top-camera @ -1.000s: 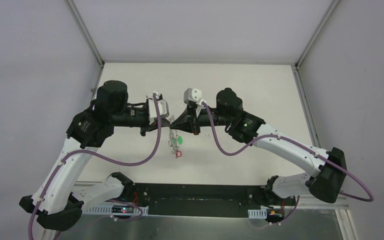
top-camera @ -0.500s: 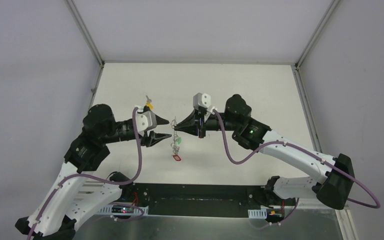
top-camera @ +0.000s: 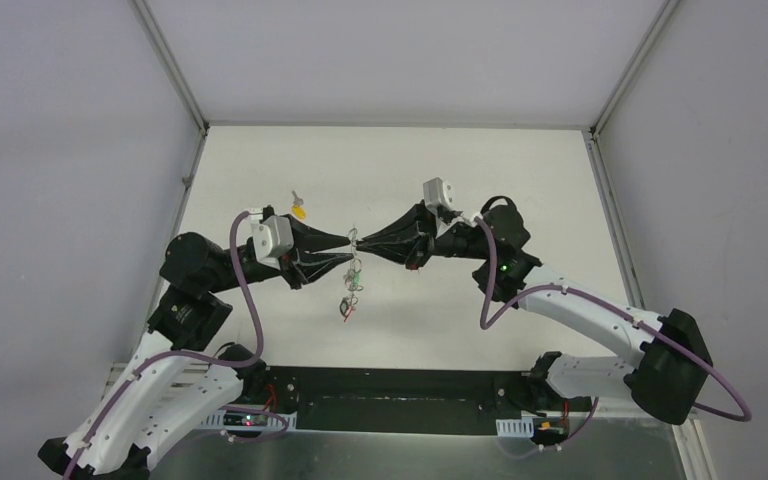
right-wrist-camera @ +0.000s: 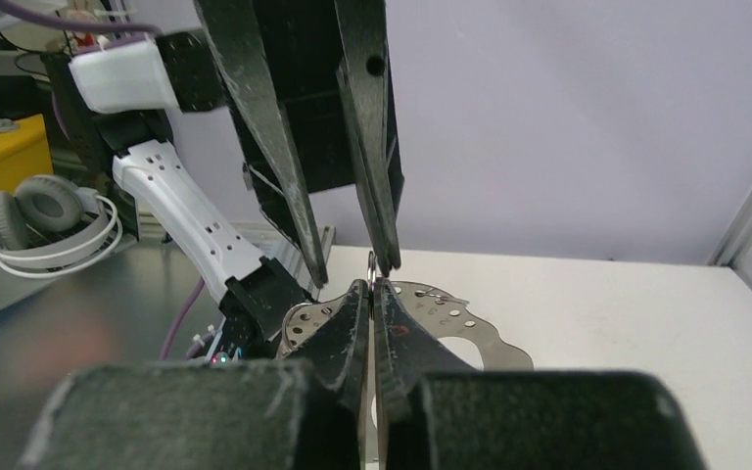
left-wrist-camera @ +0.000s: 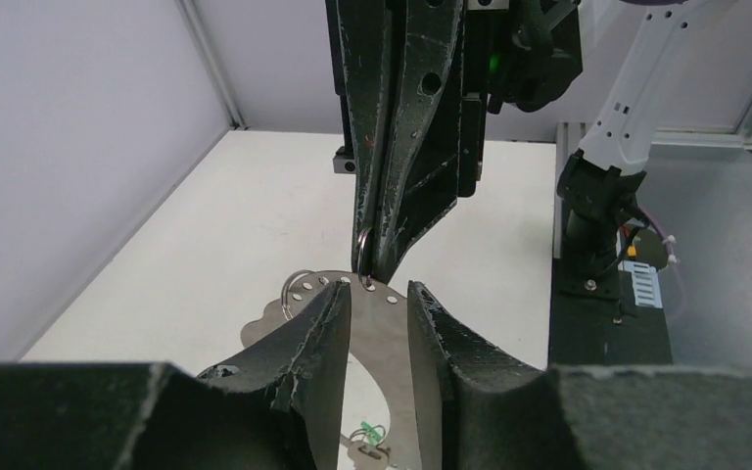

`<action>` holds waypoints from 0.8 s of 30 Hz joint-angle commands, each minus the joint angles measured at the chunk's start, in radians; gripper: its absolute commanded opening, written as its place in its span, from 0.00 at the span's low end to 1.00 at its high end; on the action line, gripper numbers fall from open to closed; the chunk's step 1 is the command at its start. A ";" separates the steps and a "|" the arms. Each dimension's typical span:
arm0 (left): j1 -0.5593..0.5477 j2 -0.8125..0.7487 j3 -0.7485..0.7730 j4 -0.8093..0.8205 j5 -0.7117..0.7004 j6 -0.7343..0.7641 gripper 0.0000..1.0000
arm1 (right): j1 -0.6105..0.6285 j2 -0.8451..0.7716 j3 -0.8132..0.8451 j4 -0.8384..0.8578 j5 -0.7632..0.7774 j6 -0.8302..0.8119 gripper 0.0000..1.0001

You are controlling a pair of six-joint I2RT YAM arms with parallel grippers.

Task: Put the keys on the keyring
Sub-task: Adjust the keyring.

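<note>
The keyring, a thin silvery band with small holes, hangs in the air between both grippers. My right gripper is shut on its top edge beside a small wire ring. It also shows in the right wrist view, jaws pressed together on the band. My left gripper is open, its fingertips standing either side of the band, tip to tip with the right gripper. A green-tagged key and a darker tag dangle from the keyring. A yellow-tagged key lies on the table.
The white table is walled on the left, back and right. A black base rail runs along the near edge between the arm bases. White headphones lie off the table beyond the left arm.
The left gripper, which had backed off to the left and opened, has come back right to the keyring. The right gripper kept its hold and shifted right.
</note>
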 commanded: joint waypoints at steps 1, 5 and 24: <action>-0.010 0.016 -0.026 0.183 0.047 -0.088 0.26 | -0.013 0.001 0.004 0.230 -0.052 0.097 0.00; -0.010 0.028 -0.028 0.204 0.070 -0.096 0.23 | -0.017 0.002 0.007 0.237 -0.057 0.104 0.00; -0.010 0.100 0.026 0.235 0.110 -0.104 0.18 | -0.018 0.023 0.019 0.227 -0.072 0.124 0.00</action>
